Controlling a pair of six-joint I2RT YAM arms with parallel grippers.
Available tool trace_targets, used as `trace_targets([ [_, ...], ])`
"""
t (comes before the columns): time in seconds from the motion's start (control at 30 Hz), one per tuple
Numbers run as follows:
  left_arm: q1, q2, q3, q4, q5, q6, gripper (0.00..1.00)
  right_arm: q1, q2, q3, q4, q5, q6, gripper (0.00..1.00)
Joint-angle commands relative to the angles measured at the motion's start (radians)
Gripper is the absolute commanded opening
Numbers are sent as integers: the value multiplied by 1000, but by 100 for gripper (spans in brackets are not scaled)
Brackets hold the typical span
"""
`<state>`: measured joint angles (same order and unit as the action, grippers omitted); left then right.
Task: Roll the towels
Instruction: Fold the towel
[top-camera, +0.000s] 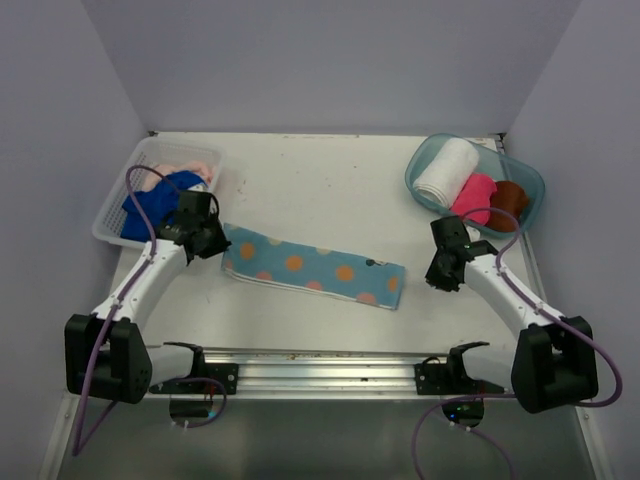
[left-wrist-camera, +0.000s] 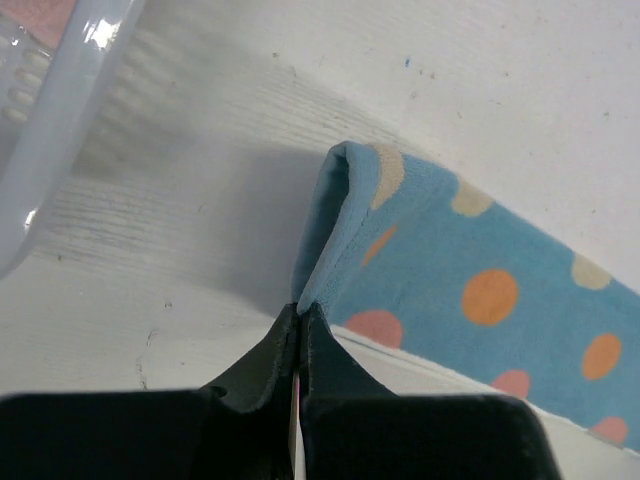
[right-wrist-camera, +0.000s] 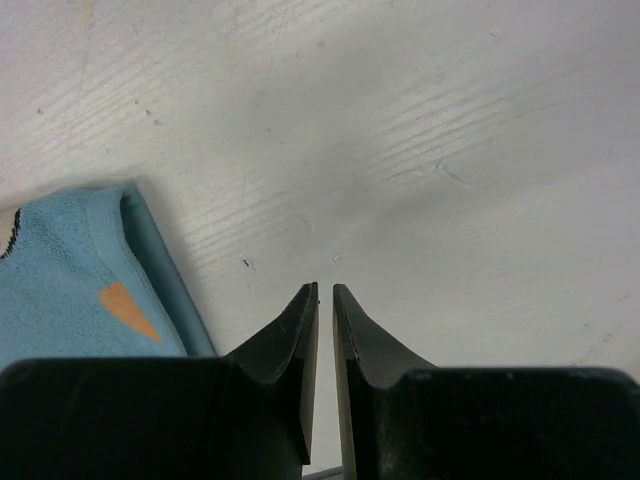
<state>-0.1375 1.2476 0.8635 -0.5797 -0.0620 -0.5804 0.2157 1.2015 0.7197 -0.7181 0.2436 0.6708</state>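
The light blue towel (top-camera: 315, 268) with orange and pink dots lies flat in a long strip across the table's middle. My left gripper (top-camera: 210, 240) is at its left end, shut on the towel's folded corner (left-wrist-camera: 330, 240), which is lifted and pinched between the fingertips (left-wrist-camera: 301, 308). My right gripper (top-camera: 440, 280) hovers just past the strip's right end (right-wrist-camera: 70, 290), open only a narrow slit with nothing between its fingers. A royal blue towel (top-camera: 155, 200) and a pale peach towel (top-camera: 185, 158) lie loose in the basket. Rolled white (top-camera: 446, 172), hot pink (top-camera: 473, 196) and brown (top-camera: 508, 200) towels sit in the tub.
The white lattice basket (top-camera: 110, 215) stands at the back left, its rim (left-wrist-camera: 60, 120) close beside my left gripper. The clear teal tub (top-camera: 420, 165) stands at the back right. A metal rail (top-camera: 320, 365) runs along the near edge between the arm bases.
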Motion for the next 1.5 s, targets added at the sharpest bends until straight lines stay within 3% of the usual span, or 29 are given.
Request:
trace_targets([
  [0.0, 3, -30, 78, -52, 53, 63, 0, 1, 29, 38, 45, -35, -37, 15],
  [0.17, 3, -33, 161, -91, 175, 116, 0, 31, 93, 38, 94, -79, -42, 0],
  [0.43, -39, -50, 233, -98, 324, 136, 0, 149, 144, 41, 118, -73, 13, 0],
  [0.6, -158, -24, 261, -89, 297, 105, 0, 159, 106, 52, 118, -60, 24, 0],
  [0.73, -189, -4, 261, -59, 306, 83, 0, 160, 95, 76, 143, -92, 10, 0],
  [0.97, -235, 36, 292, -34, 326, 59, 0, 172, 203, 99, 242, -109, 15, 0],
  [1.17, -346, 84, 324, -17, 341, 50, 0, 174, 366, 124, 272, -96, 7, 0],
  [1.47, -484, 174, 400, 30, 352, 31, 0, 175, 175, 80, 206, 20, 9, 0],
])
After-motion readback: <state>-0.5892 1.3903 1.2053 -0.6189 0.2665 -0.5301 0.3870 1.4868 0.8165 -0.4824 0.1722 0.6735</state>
